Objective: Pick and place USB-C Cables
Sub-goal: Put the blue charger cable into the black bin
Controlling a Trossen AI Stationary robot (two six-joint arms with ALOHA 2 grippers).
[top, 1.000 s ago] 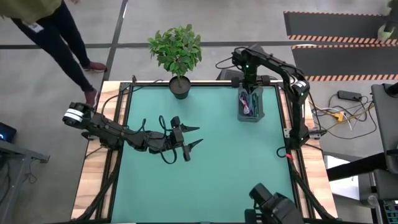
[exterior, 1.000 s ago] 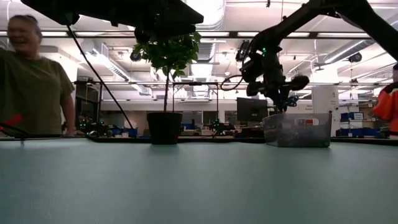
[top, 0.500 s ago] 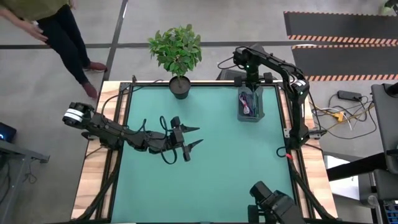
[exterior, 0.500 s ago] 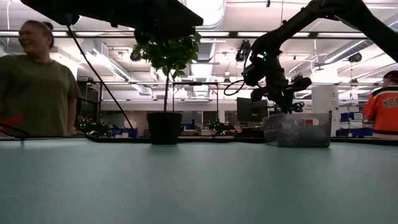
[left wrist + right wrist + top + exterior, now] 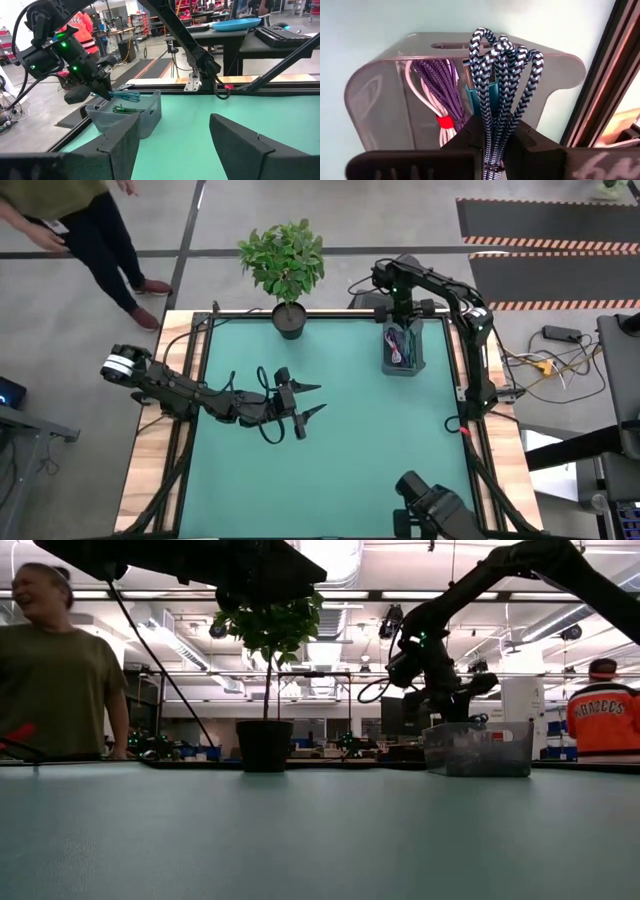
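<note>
One navy-and-white cable (image 5: 502,85) hangs clenched in the right pincer (image 5: 495,135) above the bin (image 5: 403,348), poised for dropping; left pincer (image 5: 310,400) released, well apart.

Lower lengths of the navy-and-white cable (image 5: 501,95) behind the right end effector (image 5: 496,137), bin (image 5: 385,95) floor unseen.

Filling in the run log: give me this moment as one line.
right claw: shut on navy-and-white cable, above bin | bin: purple cable inside | left claw: open, mid-table, idle
</note>
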